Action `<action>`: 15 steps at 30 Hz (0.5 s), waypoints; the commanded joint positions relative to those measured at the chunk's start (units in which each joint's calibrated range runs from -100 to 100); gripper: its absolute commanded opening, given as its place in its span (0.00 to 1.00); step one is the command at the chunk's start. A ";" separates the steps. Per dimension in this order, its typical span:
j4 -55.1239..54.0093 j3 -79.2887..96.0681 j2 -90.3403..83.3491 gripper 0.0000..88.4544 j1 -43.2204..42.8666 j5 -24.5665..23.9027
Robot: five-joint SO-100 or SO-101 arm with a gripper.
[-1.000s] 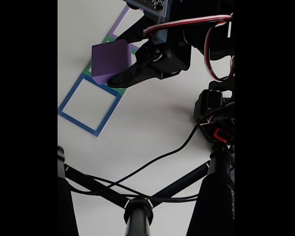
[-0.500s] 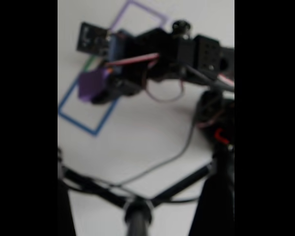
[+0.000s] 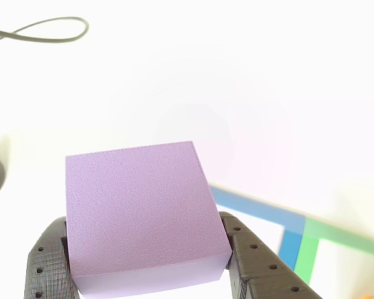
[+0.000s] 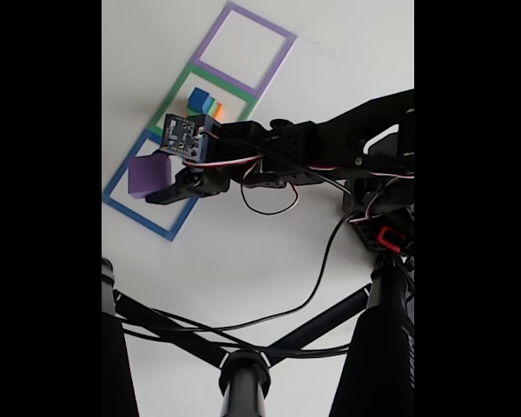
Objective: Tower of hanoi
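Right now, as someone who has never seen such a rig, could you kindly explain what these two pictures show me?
This is a small robot arm on a white table. One picture comes from a fixed camera looking down on the table. The other is taken close behind the pincer, looking past its dark fingers.

The pincer is shut on a purple block, holding it over a blue square outline on the table. Next come a green outline and a purple outline. Inside the green one stands a small stack of blocks: blue on top, with green and orange showing below. The black bars and cables at the bottom of the fixed view look like a camera stand.
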 commanded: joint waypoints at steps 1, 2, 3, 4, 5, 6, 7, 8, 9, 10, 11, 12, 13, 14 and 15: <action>-14.25 -0.18 7.82 0.09 -0.66 0.00; -16.52 0.18 9.68 0.08 -0.56 0.00; -18.38 0.45 11.13 0.08 -0.37 0.00; -20.08 0.82 12.43 0.08 -0.27 0.00; -21.78 1.09 13.72 0.08 -0.27 0.00; -23.08 1.45 14.77 0.08 -0.18 0.00; -24.46 1.73 15.82 0.08 -0.08 0.00; -25.67 1.91 16.87 0.08 0.01 0.00; -26.72 2.00 17.92 0.08 0.11 0.00; -27.69 2.00 18.97 0.08 0.21 0.00; -28.75 1.91 20.02 0.08 0.21 0.00; -29.72 1.73 21.07 0.08 0.21 0.00; -30.85 1.63 22.03 0.08 0.30 0.00; -31.66 1.45 22.84 0.08 0.30 0.00; -32.47 1.27 23.65 0.08 0.40 0.00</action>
